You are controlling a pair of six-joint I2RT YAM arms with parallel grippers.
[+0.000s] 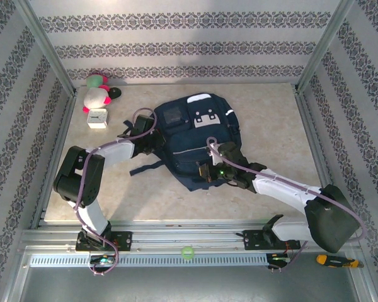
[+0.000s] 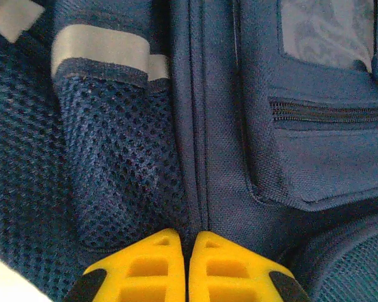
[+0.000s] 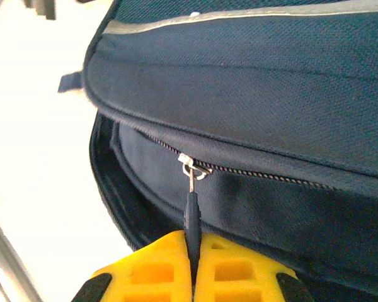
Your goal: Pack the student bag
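Note:
The student bag (image 1: 195, 135), a navy-blue backpack with grey-white patches, lies flat in the middle of the table. At the bag's left side, my left gripper (image 1: 152, 145) is shut, and its yellow fingertips pinch a fold of the bag (image 2: 201, 157) along a seam beside the mesh pocket (image 2: 113, 170). My right gripper (image 1: 208, 171) is at the bag's near edge. In the right wrist view this gripper (image 3: 193, 236) is shut on the dark zipper pull (image 3: 191, 211), which hangs from the silver slider (image 3: 193, 165). Left of the slider the compartment shows no gap.
Two plush toys (image 1: 97, 94) and a small white clock (image 1: 97, 118) sit at the far left corner. A green ball (image 1: 188, 252) rests on the front rail, and an orange-handled screwdriver (image 1: 332, 260) lies at the lower right. Metal frame posts edge the table.

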